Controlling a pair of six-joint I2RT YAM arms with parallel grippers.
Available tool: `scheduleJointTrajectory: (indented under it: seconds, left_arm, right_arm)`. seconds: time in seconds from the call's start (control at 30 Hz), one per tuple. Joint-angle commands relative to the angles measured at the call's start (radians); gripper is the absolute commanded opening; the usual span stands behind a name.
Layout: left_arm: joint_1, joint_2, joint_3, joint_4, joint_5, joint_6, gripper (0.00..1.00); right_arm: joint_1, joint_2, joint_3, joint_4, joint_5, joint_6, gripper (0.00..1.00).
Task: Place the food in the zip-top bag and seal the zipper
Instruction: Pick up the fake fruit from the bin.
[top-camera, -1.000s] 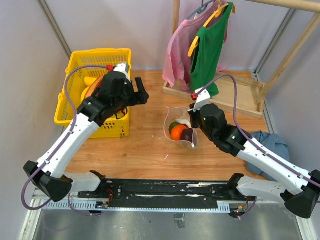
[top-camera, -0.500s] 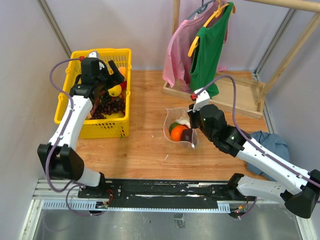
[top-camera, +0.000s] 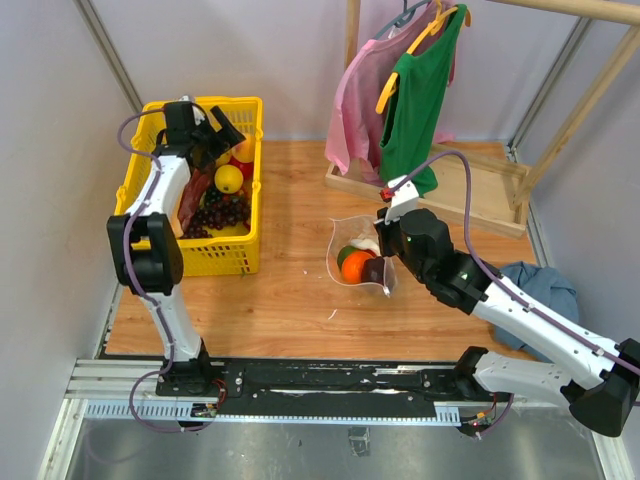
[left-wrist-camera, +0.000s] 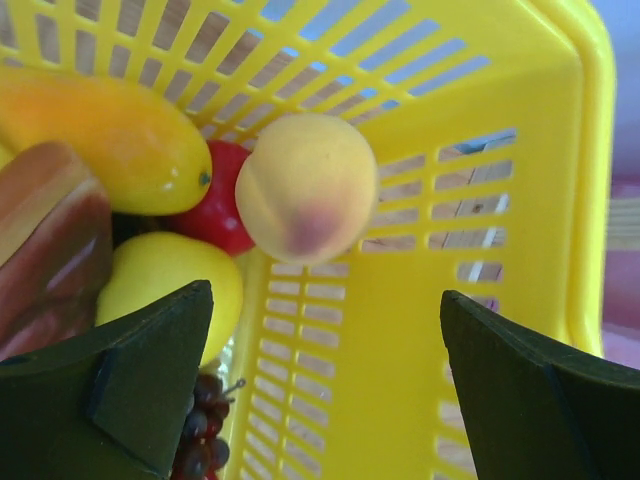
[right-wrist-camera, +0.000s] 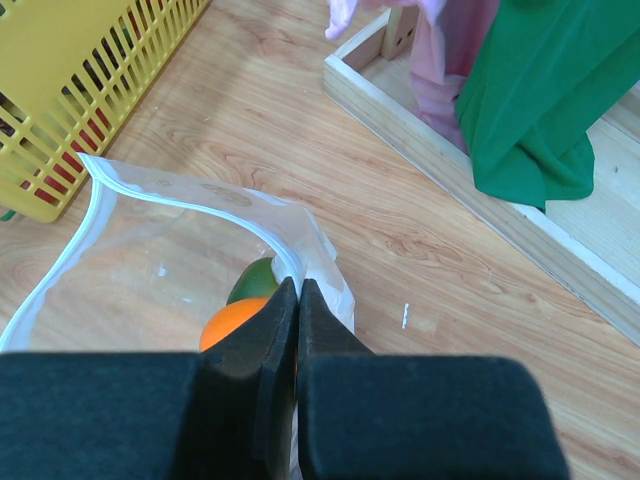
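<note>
The right tool (right-wrist-camera: 298, 290) is pinched shut on the rim of the bag (right-wrist-camera: 150, 250), propping its mouth open on the worktop (top-camera: 290, 300). An orange (right-wrist-camera: 235, 322) and a green piece (right-wrist-camera: 256, 278) sit inside. The left tool (left-wrist-camera: 325, 300) hangs wide open in the basket (left-wrist-camera: 520, 130), over a peach (left-wrist-camera: 305, 185) and a lemon (left-wrist-camera: 165, 290). These toy fruits look light, hard and smooth, so a round one may squirt out unless the 2 fingers close across its middle. The bag looks thin and floppy, and if released its mouth would likely slump.

Fruit-filled basket (left-wrist-camera: 520, 210) corner beneath left pincer (left-wrist-camera: 325, 330)
</note>
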Motion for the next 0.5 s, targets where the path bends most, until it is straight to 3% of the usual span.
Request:
scheduleJointTrajectory:
  seconds: [0.0,0.27,0.47]
  left_arm:
    - [0.005,0.119,0.117,0.033,0.065,-0.006,0.99]
    - [0.007,0.331,0.315,-0.014,0.097,0.002,0.99]
    - [0.007,0.407,0.344,0.013,0.163,-0.005,0.94]
  right_arm:
    - [-0.019,0.005,-0.016,0.053,-0.005,-0.018,0.01]
    - [-0.02,0.021,-0.016,0.054,-0.004,-0.026,0.01]
    - [-0.022,0.031,-0.017,0.058,-0.01,-0.026,0.01]
